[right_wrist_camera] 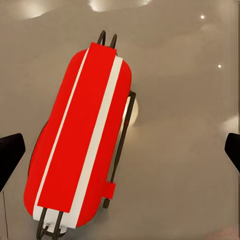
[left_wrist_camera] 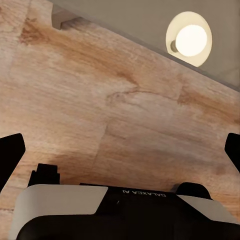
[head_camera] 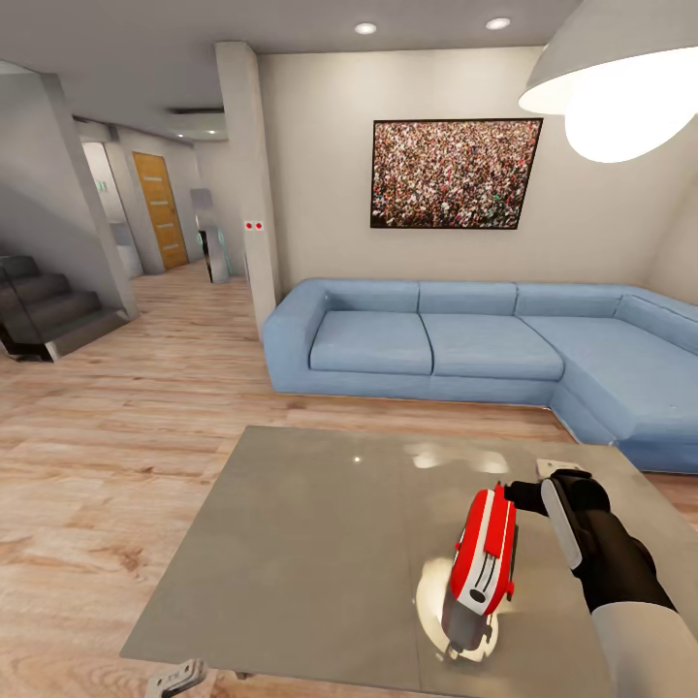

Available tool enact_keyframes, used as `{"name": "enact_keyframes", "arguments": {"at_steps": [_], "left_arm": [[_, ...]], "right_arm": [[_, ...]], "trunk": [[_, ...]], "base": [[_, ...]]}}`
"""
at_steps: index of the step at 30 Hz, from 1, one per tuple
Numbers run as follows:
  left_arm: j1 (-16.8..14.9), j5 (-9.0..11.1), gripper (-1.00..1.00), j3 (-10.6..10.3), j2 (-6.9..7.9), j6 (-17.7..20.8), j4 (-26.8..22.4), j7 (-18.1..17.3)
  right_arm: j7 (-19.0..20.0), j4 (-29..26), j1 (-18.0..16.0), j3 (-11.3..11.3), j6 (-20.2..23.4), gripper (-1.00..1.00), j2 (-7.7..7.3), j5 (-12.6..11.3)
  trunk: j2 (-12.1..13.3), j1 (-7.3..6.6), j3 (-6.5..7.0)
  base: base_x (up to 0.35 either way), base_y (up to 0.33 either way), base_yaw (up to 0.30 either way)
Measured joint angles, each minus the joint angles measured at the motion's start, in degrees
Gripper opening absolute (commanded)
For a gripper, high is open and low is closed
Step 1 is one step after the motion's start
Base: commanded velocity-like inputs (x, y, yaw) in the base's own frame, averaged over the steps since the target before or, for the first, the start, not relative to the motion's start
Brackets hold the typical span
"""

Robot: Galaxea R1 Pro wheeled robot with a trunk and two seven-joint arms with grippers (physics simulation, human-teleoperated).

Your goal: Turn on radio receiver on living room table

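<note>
The red radio receiver with its white band rests lengthwise on the grey table, toward the near right side. My right gripper is at the radio's far end, with its open fingers clear of it. In the right wrist view the radio receiver lies lengthwise on the table top, and the right gripper is open, its fingertips far apart at the frame edges. My left gripper is open and empty above the wood floor, next to the table edge.
A blue L-shaped sofa runs behind the table and along the right. A white pendant lamp hangs at the upper right. Stairs rise at the far left. Open wood floor lies left of the table.
</note>
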Motion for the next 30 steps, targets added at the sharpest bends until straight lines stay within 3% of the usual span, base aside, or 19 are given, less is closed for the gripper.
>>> {"name": "enact_keyframes", "arguments": {"at_steps": [30], "left_arm": [[0.00,-0.02,1.00,0.00,-0.01,0.00,0.00,0.00]], "right_arm": [[-0.01,-0.22,0.00,0.21,-0.23,1.00,0.04,0.19]], "trunk": [[0.00,0.00,0.00]], "base": [[0.000,0.000,0.000]]}}
